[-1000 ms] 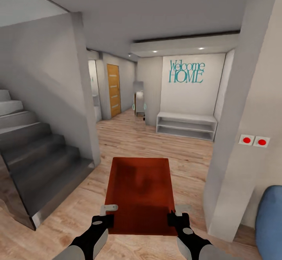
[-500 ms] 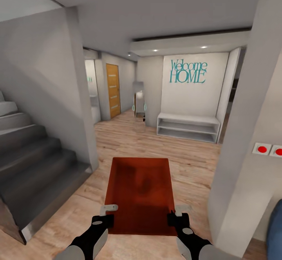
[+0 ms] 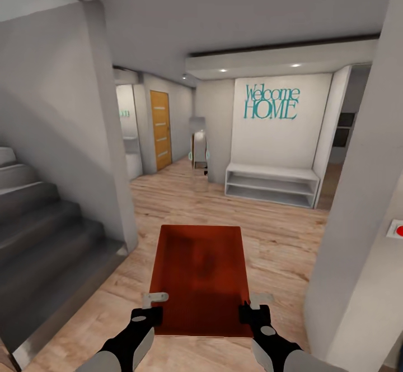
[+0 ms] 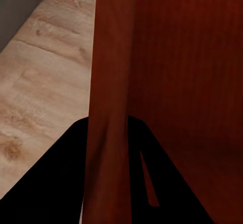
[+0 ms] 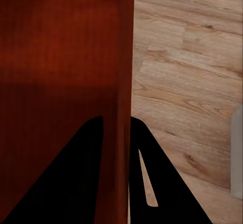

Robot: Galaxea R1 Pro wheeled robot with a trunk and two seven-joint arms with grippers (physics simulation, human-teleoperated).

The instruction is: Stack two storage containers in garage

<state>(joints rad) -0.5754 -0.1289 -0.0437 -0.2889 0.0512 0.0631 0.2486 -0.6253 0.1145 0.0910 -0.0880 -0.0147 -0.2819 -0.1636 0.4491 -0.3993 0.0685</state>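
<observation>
Head view: storage container (image 3: 200, 279) carried low over the wood-plank floor (image 3: 274, 237), left gripper (image 3: 150, 311) and right gripper (image 3: 250, 310) at its near corners. Left wrist view: jaws clamped astride the container wall (image 4: 109, 107). Right wrist view: jaws likewise astride the wall (image 5: 121, 82), apparently touching.

Bin (image 3: 200, 274): orange-red, rectangular, lidless, open side up
Pose: level, long axis pointing away from the robot
Place: held above the light wood-plank floor (image 3: 274, 237)
Hold: left claw (image 3: 150, 314) and right claw (image 3: 252, 311) clamp opposite side walls near the near end
</observation>
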